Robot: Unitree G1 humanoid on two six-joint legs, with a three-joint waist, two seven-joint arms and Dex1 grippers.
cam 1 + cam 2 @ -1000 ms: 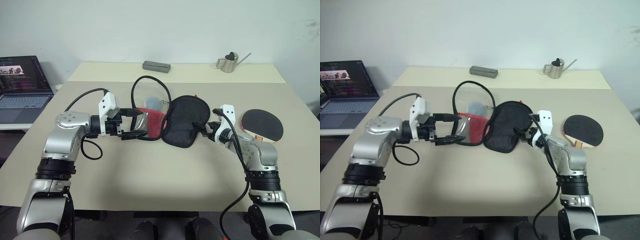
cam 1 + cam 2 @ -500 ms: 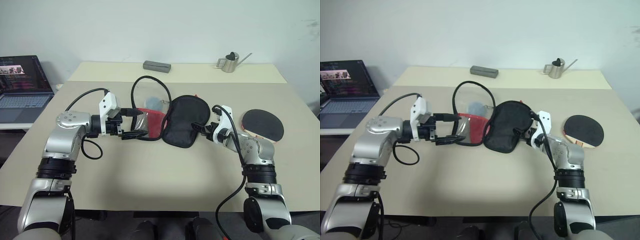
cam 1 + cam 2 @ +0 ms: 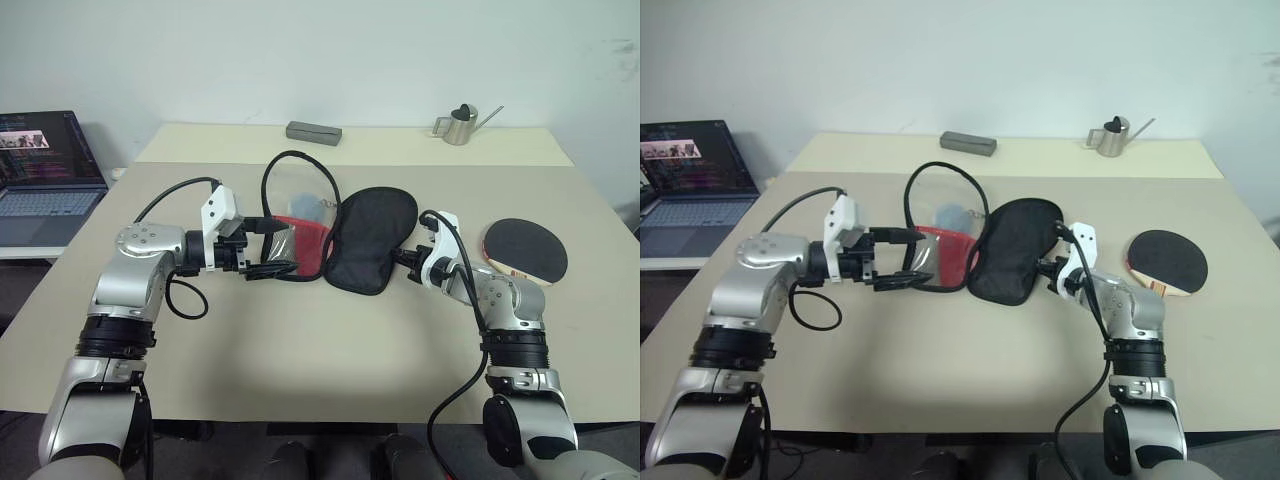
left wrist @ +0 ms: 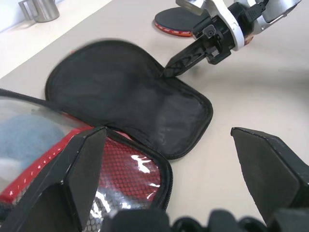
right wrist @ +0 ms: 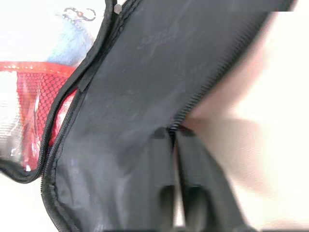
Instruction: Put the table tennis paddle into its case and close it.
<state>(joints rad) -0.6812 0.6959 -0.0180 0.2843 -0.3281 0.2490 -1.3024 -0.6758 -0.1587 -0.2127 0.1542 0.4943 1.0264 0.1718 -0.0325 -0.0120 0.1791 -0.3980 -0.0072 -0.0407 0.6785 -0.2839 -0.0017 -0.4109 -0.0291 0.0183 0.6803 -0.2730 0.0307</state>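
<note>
the case (image 4: 130,96) is showing matt black woven cloth on its opened flap, edged by a toothed zipper rim; its other half is showing red mesh under glossy clear plastic that is catching glare. the table tennis paddle (image 3: 527,245) is presenting dull black rubber and a pale wooden handle. the watering can (image 3: 458,124) is gleaming like brushed metal. the table (image 3: 330,340) is looking smooth, matt beige.

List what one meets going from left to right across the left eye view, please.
Laptop → left tool → case → right tool → table tennis paddle.
</note>
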